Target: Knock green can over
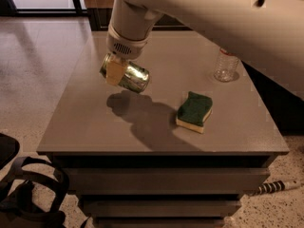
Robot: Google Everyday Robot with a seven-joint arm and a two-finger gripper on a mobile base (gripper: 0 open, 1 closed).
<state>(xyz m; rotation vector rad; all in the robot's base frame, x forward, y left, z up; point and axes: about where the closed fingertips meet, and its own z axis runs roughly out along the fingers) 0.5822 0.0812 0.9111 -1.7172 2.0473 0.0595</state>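
The green can (136, 78) is shiny, with pale markings. It lies tilted on its side in the air, a little above the left middle of the grey table (80, 127). Its shadow falls on the table just below it. My gripper (116, 72) comes down from the white arm above and is shut on the can. One tan finger pad (114, 70) shows across the can's side; the other finger is hidden behind the can.
A green-and-yellow sponge (194, 110) lies right of centre on the table. A clear plastic water bottle (226, 66) stands at the back right, partly hidden by the arm. A black object (28, 194) sits on the floor at front left. A striped cable (275, 187) lies at front right.
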